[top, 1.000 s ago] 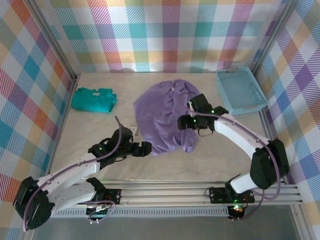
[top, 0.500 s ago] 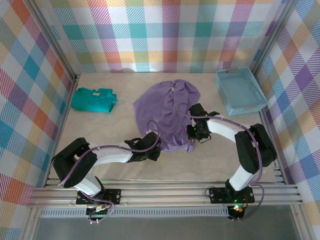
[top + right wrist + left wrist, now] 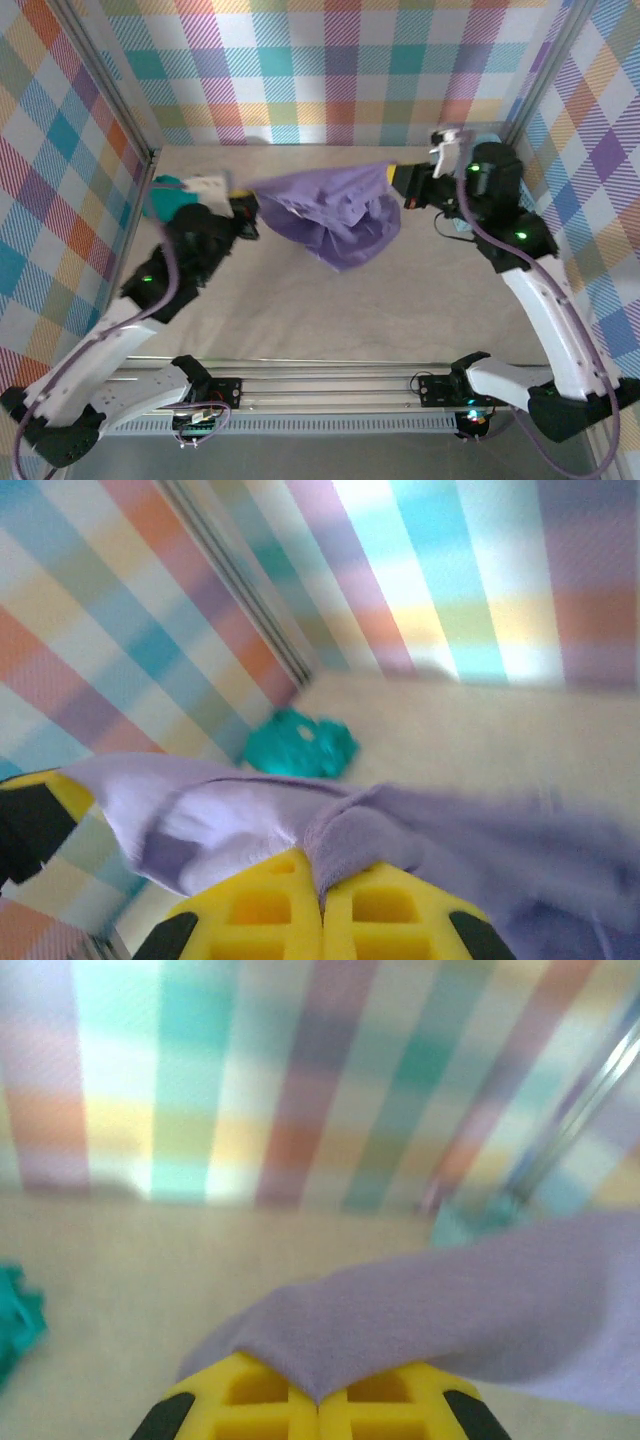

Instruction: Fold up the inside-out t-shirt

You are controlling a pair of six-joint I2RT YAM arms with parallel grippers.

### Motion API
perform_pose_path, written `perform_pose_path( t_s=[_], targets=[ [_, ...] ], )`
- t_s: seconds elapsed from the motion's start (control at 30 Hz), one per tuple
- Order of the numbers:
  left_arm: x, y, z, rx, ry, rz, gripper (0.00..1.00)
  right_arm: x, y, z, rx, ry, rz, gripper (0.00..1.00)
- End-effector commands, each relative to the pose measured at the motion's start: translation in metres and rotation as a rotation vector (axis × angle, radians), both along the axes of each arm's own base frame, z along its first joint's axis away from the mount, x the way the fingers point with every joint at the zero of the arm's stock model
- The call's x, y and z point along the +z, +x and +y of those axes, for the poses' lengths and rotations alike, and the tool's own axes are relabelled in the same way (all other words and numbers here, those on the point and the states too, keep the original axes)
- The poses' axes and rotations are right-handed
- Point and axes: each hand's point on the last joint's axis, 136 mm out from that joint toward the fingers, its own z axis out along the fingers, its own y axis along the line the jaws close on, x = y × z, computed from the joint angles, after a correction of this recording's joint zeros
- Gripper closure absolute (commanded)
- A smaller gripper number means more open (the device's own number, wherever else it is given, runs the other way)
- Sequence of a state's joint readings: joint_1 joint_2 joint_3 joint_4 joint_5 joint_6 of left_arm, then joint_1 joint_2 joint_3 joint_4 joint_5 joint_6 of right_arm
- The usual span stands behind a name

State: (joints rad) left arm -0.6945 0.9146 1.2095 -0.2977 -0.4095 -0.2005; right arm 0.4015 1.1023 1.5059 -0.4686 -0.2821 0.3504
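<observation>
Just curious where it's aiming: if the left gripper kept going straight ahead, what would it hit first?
The lavender t-shirt it is shut on, which stretches off ahead of the left gripper. Past the cloth, probably the plaid back wall, though depth is unclear.

1. two robot arms hold the inside-out t-shirt [image 3: 335, 215] stretched between them above a pale table [image 3: 400, 300] walled in by bright plaid panels [image 3: 330, 70].
2. the left gripper [image 3: 245, 203] pinches the lavender shirt's left end; the right gripper [image 3: 393, 176], one yellow finger showing, pinches its right end.
3. the shirt's top edge runs taut from one gripper to the other, while the cloth below sags in bunched folds toward the table's middle.
4. a teal-green garment [image 3: 160, 198] lies at the far left of the table, partly hidden behind the left arm.
5. both arm bases sit on a metal rail [image 3: 340, 385] at the near edge.
</observation>
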Motion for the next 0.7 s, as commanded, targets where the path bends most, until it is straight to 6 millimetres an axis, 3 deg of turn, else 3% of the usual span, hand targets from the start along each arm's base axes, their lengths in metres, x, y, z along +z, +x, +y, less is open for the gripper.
perform_pose_path(
  t_s=[0.0,0.2,0.37,0.53,0.67],
  targets=[
    [0.004,0.004,0.031,0.141,0.197,0.042,1.0,0.028,0.003,-0.004,-0.031,0.007,-0.068,1.0],
    [0.065,0.002,0.044,0.182,0.205,-0.04,1.0,0.073,-0.009,-0.014,-0.055,0.049,-0.185,1.0],
    [0.093,0.003,0.036,0.143,0.204,-0.083,1.0,0.102,-0.018,-0.023,-0.09,0.092,-0.278,1.0],
    [0.07,0.035,0.021,0.161,0.276,0.0,1.0,0.082,0.018,-0.024,-0.178,0.041,-0.239,1.0],
    [0.029,0.094,0.046,0.271,0.253,0.118,1.0,0.041,0.076,-0.013,-0.247,-0.007,-0.144,1.0]
  ],
)
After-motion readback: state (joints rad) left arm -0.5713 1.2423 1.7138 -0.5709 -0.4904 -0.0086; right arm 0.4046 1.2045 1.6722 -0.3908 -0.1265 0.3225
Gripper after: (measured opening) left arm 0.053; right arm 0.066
